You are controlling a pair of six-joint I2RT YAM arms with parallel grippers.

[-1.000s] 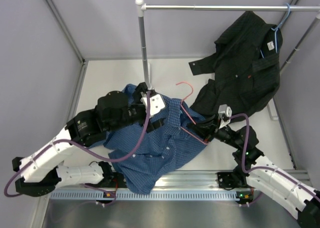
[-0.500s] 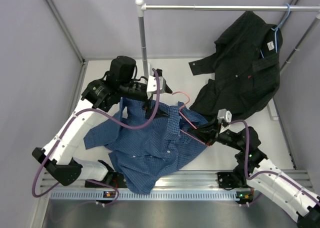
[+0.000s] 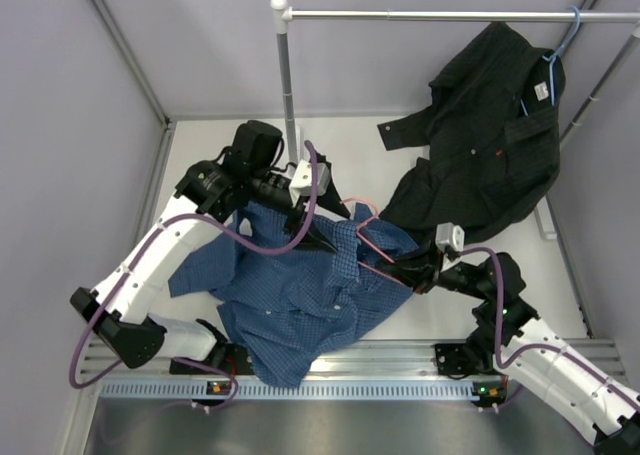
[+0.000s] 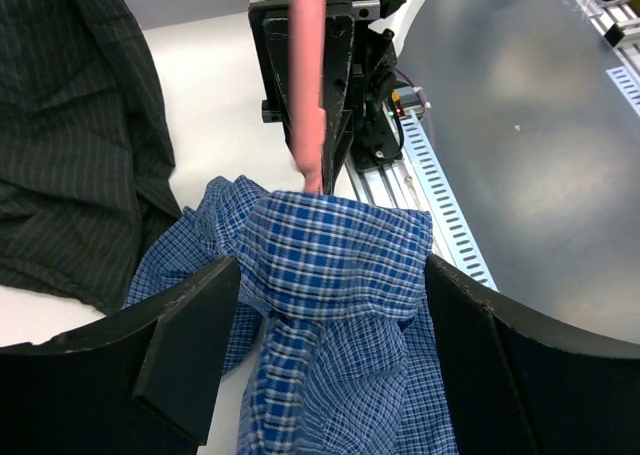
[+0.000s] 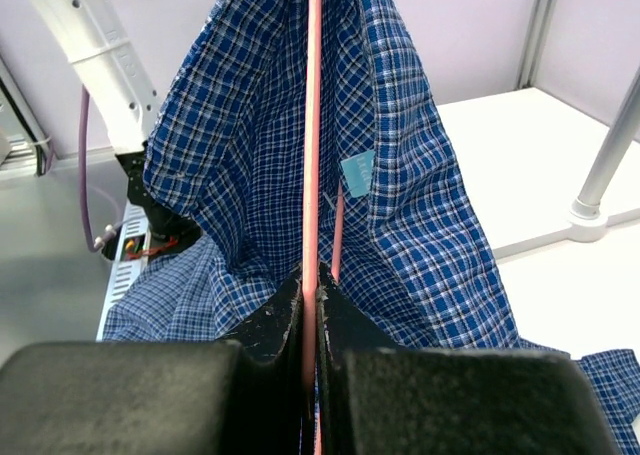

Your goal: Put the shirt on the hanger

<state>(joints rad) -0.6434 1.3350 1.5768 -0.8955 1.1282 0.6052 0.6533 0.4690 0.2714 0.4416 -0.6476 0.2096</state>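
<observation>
The blue checked shirt (image 3: 300, 300) lies crumpled in the middle of the table, with one part lifted over the pink wire hanger (image 3: 368, 243). My right gripper (image 3: 415, 272) is shut on the hanger's wire (image 5: 312, 155), which runs straight up inside the draped shirt (image 5: 240, 145). My left gripper (image 3: 325, 233) faces the right one, jaws wide apart. A bunched fold of the shirt (image 4: 335, 265) sits between its fingers (image 4: 190, 335), just below the hanger's wire (image 4: 308, 85). The hanger's hook (image 3: 362, 205) pokes out above the fabric.
A black shirt (image 3: 490, 145) on a light blue hanger (image 3: 562, 43) hangs from the rail (image 3: 450, 16) at the back right, its hem reaching the table near the blue shirt. The rail's upright pole (image 3: 287, 95) stands just behind my left wrist. A slotted aluminium rail (image 3: 300, 385) runs along the near edge.
My left arm swung up and back off the shirt, then brought its gripper down at the lifted fold by the hanger. Its jaws have narrowed slightly. The right gripper keeps hold of the hanger.
</observation>
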